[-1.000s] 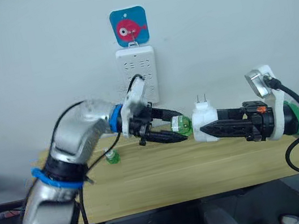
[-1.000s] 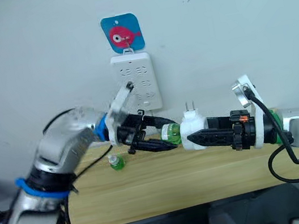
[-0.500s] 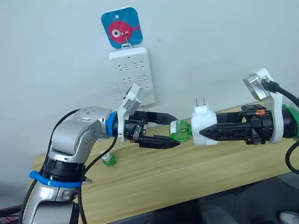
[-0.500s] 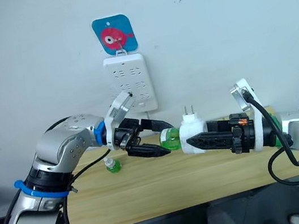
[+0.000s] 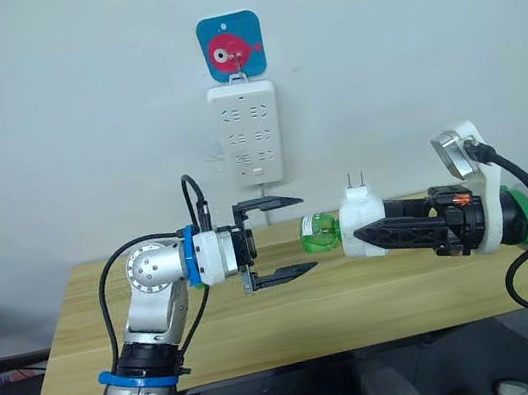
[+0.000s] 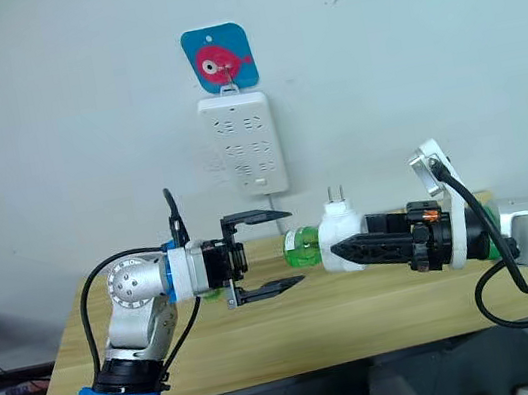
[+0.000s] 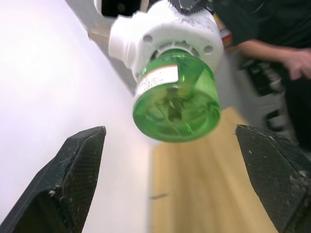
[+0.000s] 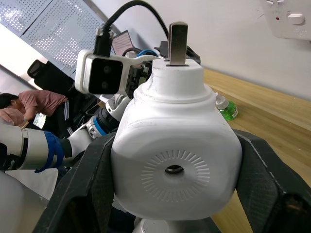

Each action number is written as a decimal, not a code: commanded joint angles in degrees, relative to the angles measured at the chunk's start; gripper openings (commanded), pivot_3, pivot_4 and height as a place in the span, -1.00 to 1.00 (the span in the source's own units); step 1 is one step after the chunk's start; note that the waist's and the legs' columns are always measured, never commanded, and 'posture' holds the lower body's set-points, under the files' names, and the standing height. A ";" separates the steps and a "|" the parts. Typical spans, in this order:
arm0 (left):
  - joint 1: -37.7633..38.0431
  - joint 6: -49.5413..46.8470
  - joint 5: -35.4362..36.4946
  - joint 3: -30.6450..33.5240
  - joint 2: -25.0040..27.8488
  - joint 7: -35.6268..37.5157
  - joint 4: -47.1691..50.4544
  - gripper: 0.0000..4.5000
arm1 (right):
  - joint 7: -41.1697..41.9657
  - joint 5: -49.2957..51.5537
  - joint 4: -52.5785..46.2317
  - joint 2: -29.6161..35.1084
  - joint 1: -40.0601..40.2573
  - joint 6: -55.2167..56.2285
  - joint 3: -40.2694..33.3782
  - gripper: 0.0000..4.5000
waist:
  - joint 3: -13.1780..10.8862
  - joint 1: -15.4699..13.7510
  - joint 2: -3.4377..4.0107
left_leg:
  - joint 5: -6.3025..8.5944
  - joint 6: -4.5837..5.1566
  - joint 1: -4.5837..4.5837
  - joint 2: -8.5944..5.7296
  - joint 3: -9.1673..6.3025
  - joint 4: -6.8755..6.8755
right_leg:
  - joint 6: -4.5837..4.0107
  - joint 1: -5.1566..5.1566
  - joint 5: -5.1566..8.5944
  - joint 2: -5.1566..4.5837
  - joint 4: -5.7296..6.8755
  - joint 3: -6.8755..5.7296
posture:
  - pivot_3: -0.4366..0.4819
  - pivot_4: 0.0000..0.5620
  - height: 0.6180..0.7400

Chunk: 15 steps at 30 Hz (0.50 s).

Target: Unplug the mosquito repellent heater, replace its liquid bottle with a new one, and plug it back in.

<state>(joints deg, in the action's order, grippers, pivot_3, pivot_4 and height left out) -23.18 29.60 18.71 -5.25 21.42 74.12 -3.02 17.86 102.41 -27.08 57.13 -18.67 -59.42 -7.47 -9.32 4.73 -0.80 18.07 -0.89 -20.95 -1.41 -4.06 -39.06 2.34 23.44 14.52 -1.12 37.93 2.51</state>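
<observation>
the right gripper (image 5: 376,231) is clamped on the mosquito repellent heater (image 5: 361,219), its two black fingers pressed against the white body from either side. the heater is held in the air above the table (image 5: 365,317), over the back part near the far edge, with its two metal prongs pointing up and its bottle opening facing toward the robot's left. a green bottle (image 5: 320,232) sits in that opening, lying sideways with its flat base toward the left gripper (image 5: 286,236).

the left gripper is open, its fingers spread wide apart, one above and one below, holding nothing. it hangs level with the bottle, just short of it and not touching. in the left wrist view the base of the bottle lies between the two spread fingers (image 7: 73,179), with the white collar of the heater behind it.

a second small green bottle (image 8: 226,108) stands on the table near the far edge; in the right eye view it is mostly hidden behind the left wrist.

on the wall behind the table hangs a white power strip (image 5: 247,131), upright, below a blue hook plate with a pink fish (image 5: 232,49). a person in a pink top (image 8: 29,104) shows at the edge of the right wrist view.
</observation>
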 commanded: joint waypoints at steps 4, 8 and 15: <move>-2.16 10.03 -1.66 -1.55 -2.56 -3.76 -1.48 1.00 | 0.32 0.93 -0.70 0.40 -1.01 0.61 -1.28 0.32 | 0.00 0.07 0.00 | 0.00 0.01 0.00 0.00 -0.02 0.00 | 0.01 0.00 -0.01 0.01 0.03 -0.03 | -0.45 -0.53 0.84; -1.96 12.02 -2.45 -3.50 -2.64 -4.78 -2.00 1.00 | 0.38 0.96 -0.52 0.46 -1.25 0.52 -1.22 0.32 | 0.01 0.08 0.01 | 0.00 0.01 0.01 0.00 -0.03 0.00 | 0.01 0.00 -0.01 0.02 0.05 -0.04 | -0.44 -0.53 0.84; -2.20 10.09 -1.27 -5.14 -0.44 -5.00 -1.55 0.21 | 0.35 0.84 -0.48 0.41 -1.56 0.42 -1.00 0.32 | 0.01 0.14 0.01 | 0.00 0.01 0.02 0.01 -0.04 0.00 | 0.01 0.00 -0.01 0.04 0.07 -0.04 | -0.44 -0.52 0.84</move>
<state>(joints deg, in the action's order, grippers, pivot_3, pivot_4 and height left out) -24.81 40.04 16.66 -10.59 20.37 69.39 -5.35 17.74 102.41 -26.79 57.14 -19.10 -59.51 -7.32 -9.31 4.87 -0.80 18.07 -0.88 -20.93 -1.39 -4.11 -39.06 2.36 23.44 14.51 -1.07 37.99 2.45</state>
